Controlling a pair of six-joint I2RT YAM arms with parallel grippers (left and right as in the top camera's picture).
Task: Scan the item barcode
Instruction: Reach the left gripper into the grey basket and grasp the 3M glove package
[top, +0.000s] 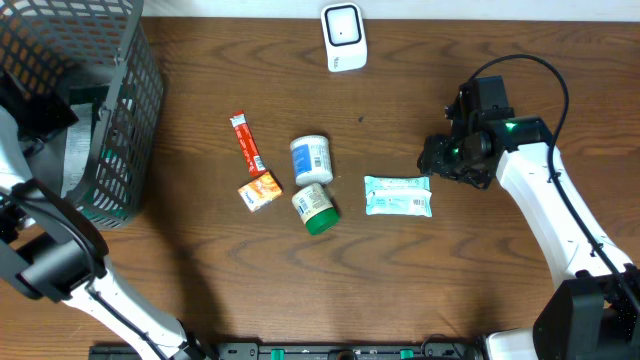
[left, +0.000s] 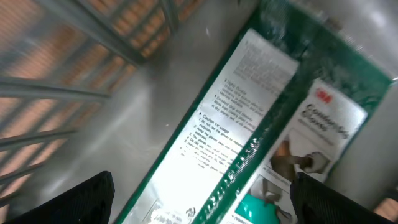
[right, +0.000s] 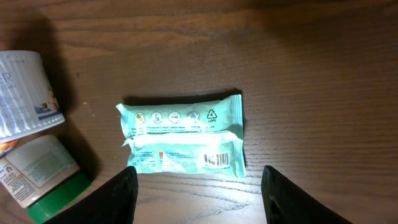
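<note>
Left wrist: left fingers (left: 74, 202) apart over a 3M package (left: 323, 124); right wrist: right fingers (right: 115, 199) apart above barcoded teal wrapper (right: 180, 140).

Bare table (top: 400, 275) on three sides of the teal packet (top: 398, 195) — green-capped jar (top: 316, 209) close at its left

Mesh basket (top: 132, 105), red sachet (top: 246, 143), orange packet (top: 260, 190), white tub (top: 311, 158), green-lidded jar (top: 316, 208)

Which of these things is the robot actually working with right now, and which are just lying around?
In the job, as it looks:
3M glove package; left gripper, open above it; mesh basket; white scanner.

Lying about:
white tub; green-lidded jar; orange packet; red sachet; teal snack packet.
</note>
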